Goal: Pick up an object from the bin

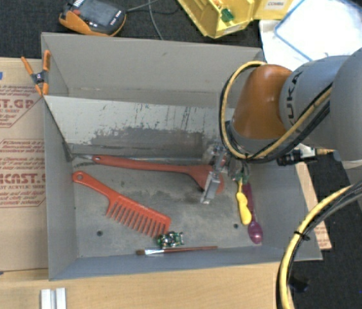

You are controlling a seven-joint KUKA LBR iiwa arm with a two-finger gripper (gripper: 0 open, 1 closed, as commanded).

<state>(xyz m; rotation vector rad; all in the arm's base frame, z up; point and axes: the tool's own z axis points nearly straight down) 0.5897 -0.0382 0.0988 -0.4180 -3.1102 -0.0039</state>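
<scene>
Jaws, their gap impossible to tell, sit low at the right end of a long red plastic tool (148, 166) lying left-to-right along the grey metal bin's (103, 102) back floor. Its handle stretches away leftward, with an orange plastic comb (129, 211) nearer the front.

Single cam, overhead, tilted slightly to one side. Whole grey bin (135, 69) in frame; arm (348, 108) enters from right.

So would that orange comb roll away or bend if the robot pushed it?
Probably not roll: the orange comb lies flat on the bin floor, so it would likely slide. It looks like thin plastic, so it is probably light and fairly stiff, though its teeth might flex.
</scene>
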